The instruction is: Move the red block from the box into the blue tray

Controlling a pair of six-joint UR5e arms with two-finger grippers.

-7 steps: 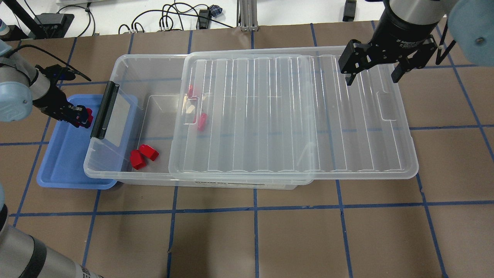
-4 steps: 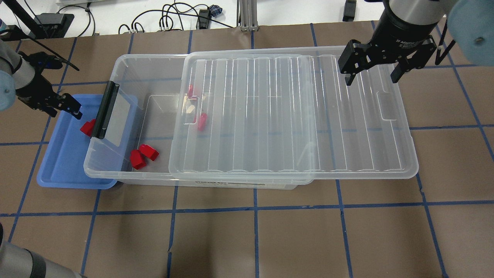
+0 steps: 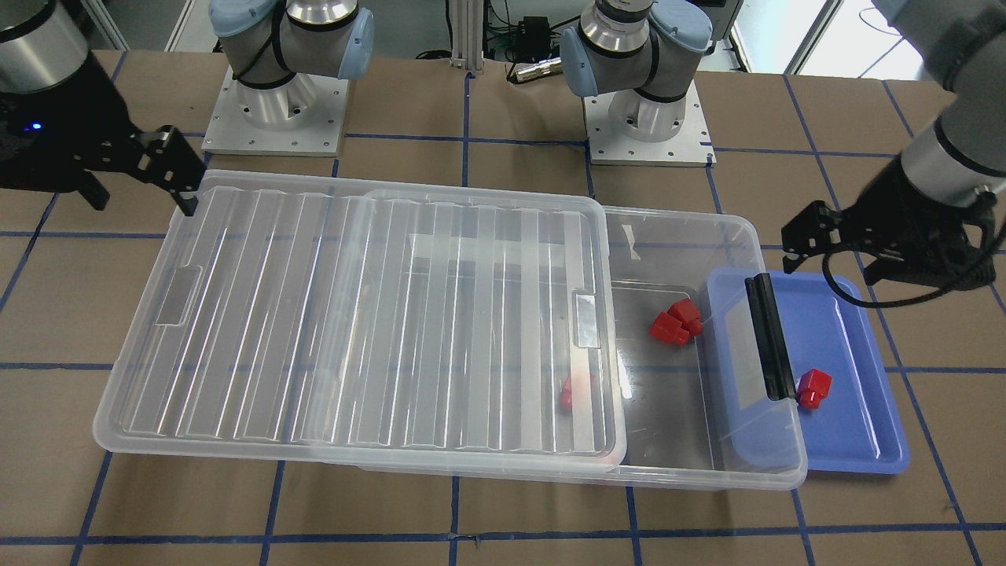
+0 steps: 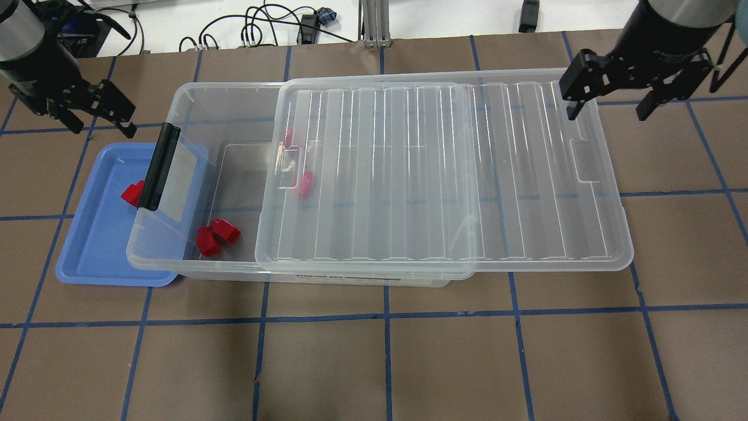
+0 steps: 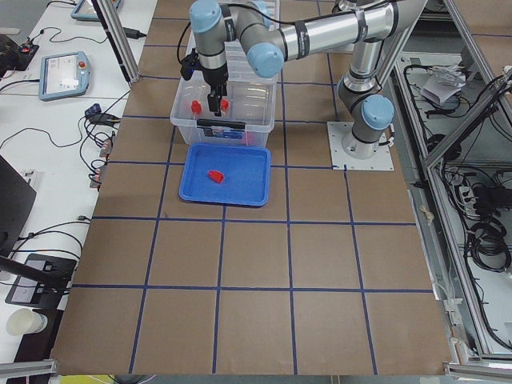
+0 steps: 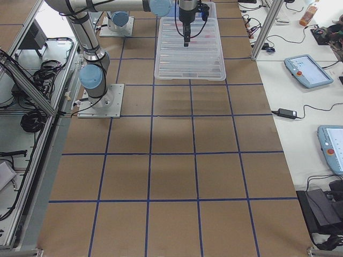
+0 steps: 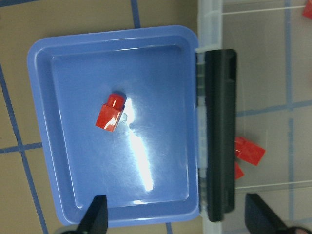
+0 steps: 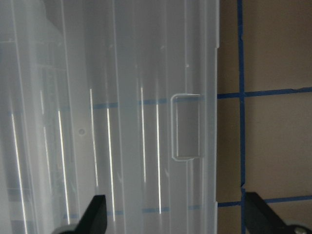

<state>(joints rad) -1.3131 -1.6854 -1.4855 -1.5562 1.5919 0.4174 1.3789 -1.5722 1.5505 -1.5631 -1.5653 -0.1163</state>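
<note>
One red block (image 4: 133,193) lies loose in the blue tray (image 4: 93,245), next to the box's black latch bar (image 4: 159,166); it also shows in the left wrist view (image 7: 111,113) and the front view (image 3: 813,387). The clear box (image 4: 234,96) has its ribbed lid (image 4: 444,175) slid to the right, leaving the left end uncovered. Two red blocks (image 4: 217,235) lie in that uncovered end, and another (image 4: 305,183) shows through the lid's edge. My left gripper (image 4: 102,126) is open and empty, raised beyond the tray's far end. My right gripper (image 4: 606,111) is open and empty above the lid's far right corner.
The box's left end overlaps the blue tray's right side (image 3: 864,424). Brown table with blue tape lines surrounds them. Cables (image 4: 263,23) lie beyond the table's far edge. The arm bases (image 3: 275,110) stand behind the box.
My left gripper has let go of the red block, which now rests in the blue tray, and has lifted up and away toward the far left. My right gripper has shifted to the right.
</note>
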